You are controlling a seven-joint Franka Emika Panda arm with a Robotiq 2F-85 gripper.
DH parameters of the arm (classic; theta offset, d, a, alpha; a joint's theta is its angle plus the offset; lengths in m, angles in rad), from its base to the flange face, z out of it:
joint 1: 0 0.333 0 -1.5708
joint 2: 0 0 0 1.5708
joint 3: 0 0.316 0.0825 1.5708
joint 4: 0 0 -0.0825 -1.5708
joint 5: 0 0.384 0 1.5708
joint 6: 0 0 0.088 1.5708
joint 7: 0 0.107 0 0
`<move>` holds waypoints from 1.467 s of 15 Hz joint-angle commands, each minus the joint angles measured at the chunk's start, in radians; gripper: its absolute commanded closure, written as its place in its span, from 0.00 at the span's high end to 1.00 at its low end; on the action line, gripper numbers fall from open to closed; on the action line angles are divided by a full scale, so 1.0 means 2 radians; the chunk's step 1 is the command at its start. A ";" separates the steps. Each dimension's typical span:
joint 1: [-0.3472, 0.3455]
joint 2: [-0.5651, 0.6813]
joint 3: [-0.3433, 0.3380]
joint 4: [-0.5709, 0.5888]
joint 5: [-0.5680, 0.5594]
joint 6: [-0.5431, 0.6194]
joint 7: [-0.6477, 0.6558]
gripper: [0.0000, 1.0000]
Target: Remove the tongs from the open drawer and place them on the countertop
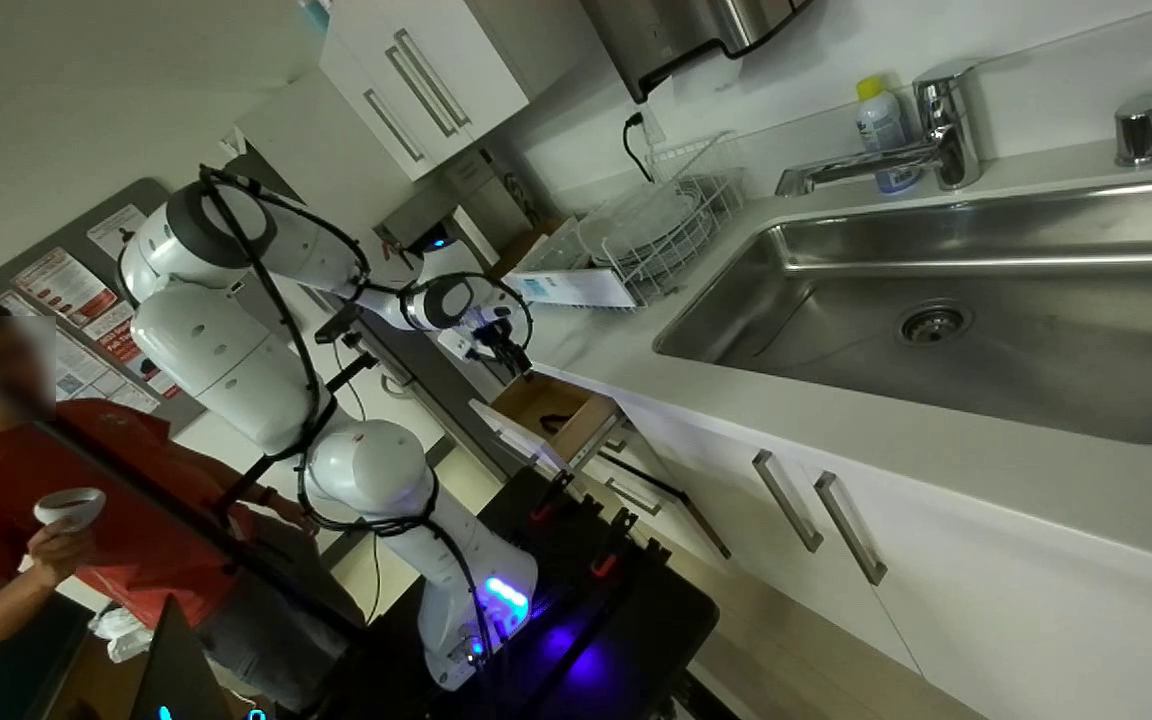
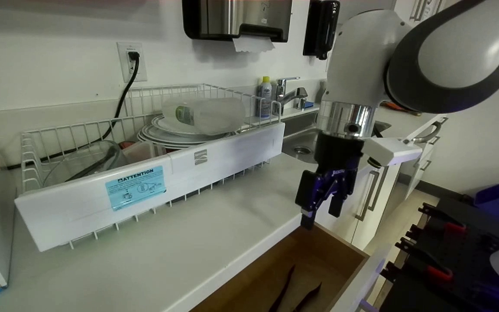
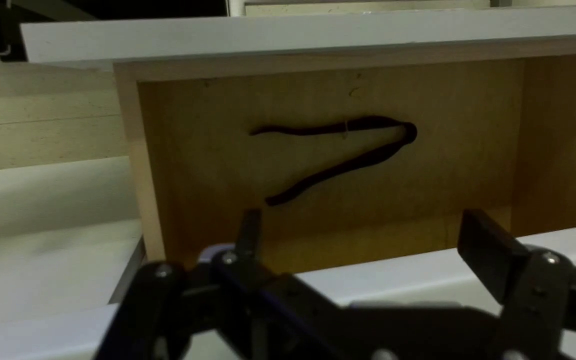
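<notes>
The tool [image 3: 363, 220], spread wide and empty, hangs near the open drawer [image 3: 139, 165] with tongs [image 3: 353, 164] inside.

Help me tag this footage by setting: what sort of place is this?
A kitchen, perhaps an office one: a steel sink set in a white countertop, a dish rack holding plates, and a wall-mounted paper-towel dispenser.

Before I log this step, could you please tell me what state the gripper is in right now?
The gripper: open, holding nothing; the tongs lie in the open drawer.
</notes>
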 commanded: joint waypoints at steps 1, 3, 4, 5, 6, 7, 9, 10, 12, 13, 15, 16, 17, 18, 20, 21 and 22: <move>0.002 0.006 -0.001 0.005 -0.017 -0.006 0.015 1.00; 0.008 0.023 0.009 0.014 -0.066 0.002 0.064 1.00; 0.013 0.030 0.013 0.017 -0.079 0.005 0.077 1.00; 0.019 0.040 0.018 0.023 -0.098 0.007 0.104 1.00; 0.028 0.051 0.024 0.031 -0.107 0.010 0.119 1.00; 0.036 0.061 0.028 0.038 -0.121 0.011 0.139 1.00; 0.055 0.087 0.031 0.058 -0.162 0.011 0.186 1.00; 0.065 0.106 0.030 0.072 -0.182 0.016 0.202 1.00; 0.087 0.144 0.019 0.099 -0.230 0.033 0.234 1.00; 0.098 0.162 0.010 0.112 -0.251 0.042 0.247 1.00; 0.098 0.136 0.012 0.092 -0.232 0.035 0.229 1.00; 0.106 0.153 0.005 0.103 -0.241 0.045 0.233 1.00; 0.111 0.167 0.000 0.112 -0.245 0.049 0.232 1.00; 0.112 0.176 -0.003 0.118 -0.246 0.049 0.231 1.00; 0.113 0.181 -0.005 0.123 -0.246 0.049 0.231 1.00; 0.111 0.185 -0.006 0.127 -0.246 0.048 0.228 1.00; 0.111 0.193 -0.011 0.133 -0.247 0.047 0.227 1.00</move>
